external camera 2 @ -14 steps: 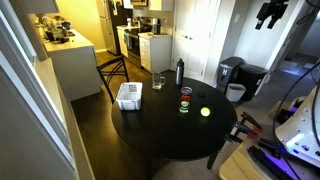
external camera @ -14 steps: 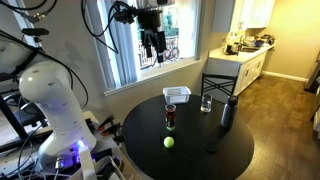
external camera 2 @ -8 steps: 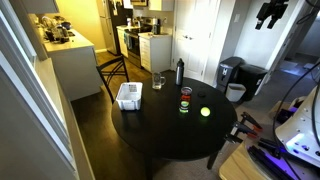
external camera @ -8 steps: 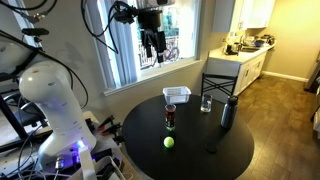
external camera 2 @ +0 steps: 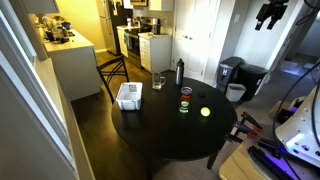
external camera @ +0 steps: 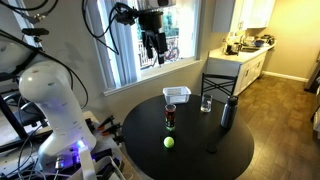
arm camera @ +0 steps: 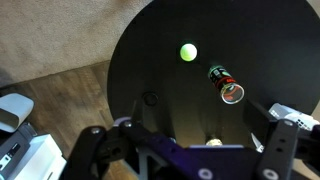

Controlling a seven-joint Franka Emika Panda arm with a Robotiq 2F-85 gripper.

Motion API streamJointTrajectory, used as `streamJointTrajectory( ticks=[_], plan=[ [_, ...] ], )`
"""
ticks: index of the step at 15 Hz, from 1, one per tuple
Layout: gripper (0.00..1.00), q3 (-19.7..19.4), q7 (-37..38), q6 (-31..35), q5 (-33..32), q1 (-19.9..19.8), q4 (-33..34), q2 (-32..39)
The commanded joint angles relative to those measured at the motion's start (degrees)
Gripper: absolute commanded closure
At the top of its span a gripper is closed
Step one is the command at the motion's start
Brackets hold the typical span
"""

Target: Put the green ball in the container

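Note:
The green ball [external camera: 168,142] lies on the round black table [external camera: 200,155], a little in front of a small dark can with red [external camera: 171,118]. The clear container [external camera: 176,95] stands beyond the can near the table's far edge. The ball [external camera 2: 205,112], the can [external camera 2: 185,100] and the container [external camera 2: 129,96] show in both exterior views. My gripper [external camera: 152,47] hangs high above the table, open and empty; it also shows at the top of an exterior view [external camera 2: 268,15]. The wrist view looks down on the ball [arm camera: 188,53] and the can [arm camera: 226,86], with my fingers [arm camera: 190,150] spread wide.
A clear drinking glass [external camera: 206,103] and a tall dark bottle [external camera: 227,113] stand on the table beside the container. A black chair [external camera: 218,88] is at the table's far side. A window is behind the gripper. A white robot base [external camera: 55,110] stands beside the table.

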Motion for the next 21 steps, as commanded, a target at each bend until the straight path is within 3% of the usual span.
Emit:
streamJointTrajectory(
  ticks=[1, 7, 13, 21],
  plan=[
    [0.0, -1.2, 0.8, 4.0, -0.2, -1.5, -1.1, 3.5],
    [0.0, -5.7, -0.2, 10.9, 1.1, -3.9, -1.8, 12.0],
    [0.0, -9.4, -1.0, 17.6, 6.1, -4.2, -0.2, 25.5],
    [0.0, -7.4, -4.5, 29.9, 13.8, -3.7, 1.2, 40.3]
  ],
)
